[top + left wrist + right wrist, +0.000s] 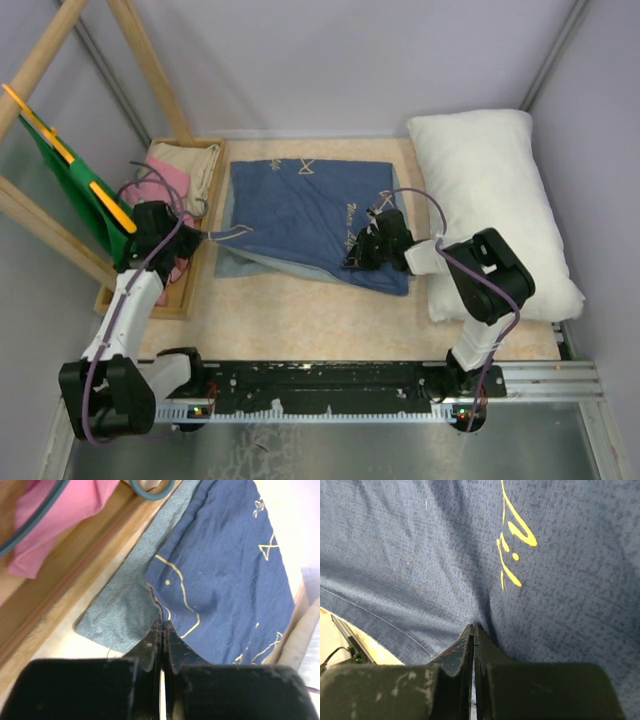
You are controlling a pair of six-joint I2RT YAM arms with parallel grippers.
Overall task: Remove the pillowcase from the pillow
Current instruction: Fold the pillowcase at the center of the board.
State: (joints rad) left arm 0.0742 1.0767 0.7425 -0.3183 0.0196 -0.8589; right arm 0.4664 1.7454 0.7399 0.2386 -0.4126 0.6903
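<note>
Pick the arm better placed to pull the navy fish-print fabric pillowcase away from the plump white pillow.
Left, probably. The left gripper is shut on the edge of the navy fish-print fabric pillowcase farthest from the plump white pillow, so it could drag it clear. The right gripper pinches the side beside the pillow.

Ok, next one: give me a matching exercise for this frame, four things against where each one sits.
Things:
1. pillowcase
2. pillow
3. pink cloth
4. green cloth

Places:
A. hanging on the wooden frame, far left
B. in the wooden tray
C. flat in the middle of the table
D. along the table's right side

Pairs: 1-C, 2-D, 3-B, 4-A
</note>
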